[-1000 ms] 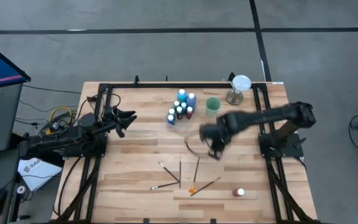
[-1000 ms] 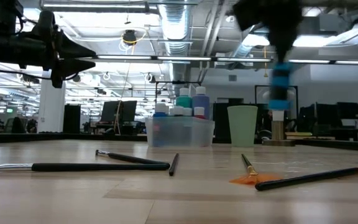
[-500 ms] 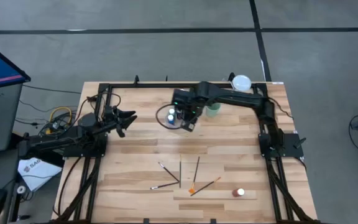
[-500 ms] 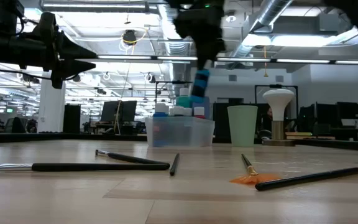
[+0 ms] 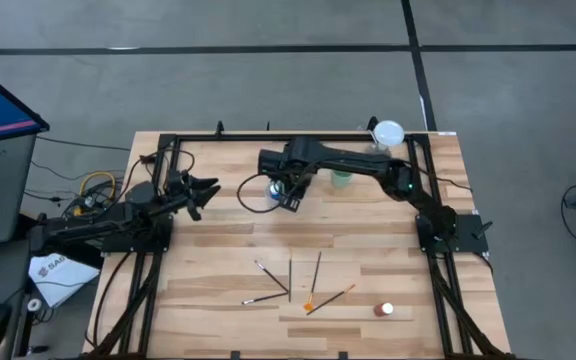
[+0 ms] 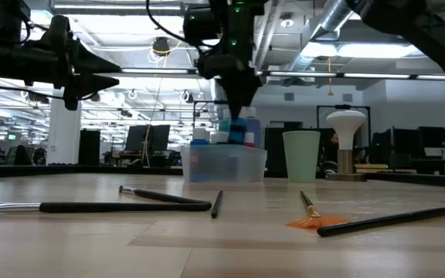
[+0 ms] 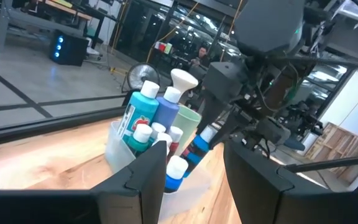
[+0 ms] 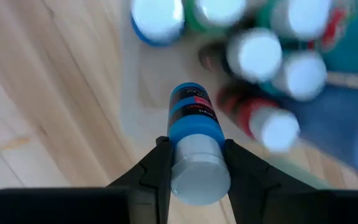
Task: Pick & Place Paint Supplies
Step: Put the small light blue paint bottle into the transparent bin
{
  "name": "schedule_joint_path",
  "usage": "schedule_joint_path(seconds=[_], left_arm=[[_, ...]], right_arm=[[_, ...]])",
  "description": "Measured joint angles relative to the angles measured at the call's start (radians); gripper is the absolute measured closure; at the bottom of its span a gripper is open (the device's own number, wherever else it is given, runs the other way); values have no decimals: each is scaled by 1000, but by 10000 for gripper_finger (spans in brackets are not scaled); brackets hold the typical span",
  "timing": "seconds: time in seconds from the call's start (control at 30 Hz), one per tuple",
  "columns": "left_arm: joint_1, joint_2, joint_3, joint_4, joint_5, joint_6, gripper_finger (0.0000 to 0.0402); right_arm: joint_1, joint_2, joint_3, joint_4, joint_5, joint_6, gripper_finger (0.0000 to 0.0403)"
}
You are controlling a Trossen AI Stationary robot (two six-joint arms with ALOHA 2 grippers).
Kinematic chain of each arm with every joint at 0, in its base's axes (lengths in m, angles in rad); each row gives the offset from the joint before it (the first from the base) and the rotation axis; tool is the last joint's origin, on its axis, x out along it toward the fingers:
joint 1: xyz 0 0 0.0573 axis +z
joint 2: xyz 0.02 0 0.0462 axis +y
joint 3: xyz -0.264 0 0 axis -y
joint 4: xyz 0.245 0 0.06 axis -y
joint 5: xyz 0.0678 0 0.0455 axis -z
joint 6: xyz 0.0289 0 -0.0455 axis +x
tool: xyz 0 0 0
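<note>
Right wrist: tool [image 8: 193,163] gripping blue bottle [image 8: 192,124].

Pale green cup [image 6: 301,155] just beside clear tray [image 6: 222,165]; white-topped stand [image 6: 346,123] behind.

The right claw [image 5: 286,192] reaches over the clear tray [image 5: 274,194] of paint bottles [image 5: 277,181]. The left claw [image 5: 206,190] waits apart. Paintbrushes [image 5: 290,279] and 1 red bottle [image 5: 383,311] lie on the counter [image 5: 218,250].
</note>
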Motion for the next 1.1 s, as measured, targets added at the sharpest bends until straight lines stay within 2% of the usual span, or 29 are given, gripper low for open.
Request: schedule_joint_path(seconds=[0.2,0.4,0.5,0.93,1.1], left_arm=[[0,6,0,7,0,0,247],[0,9,0,17,0,0,247],[0,9,0,17,2,1,247],[0,20,0,25,1,0,247],[0,20,0,26,1,0,247]], right_arm=[[2,27,4,70,14,8,295],[-13,65,2,-1,20,-16,295],[-15,93,2,33,22,-26,295],[-25,86,2,55,27,-28,289],[-23,86,2,56,63,-26,270]])
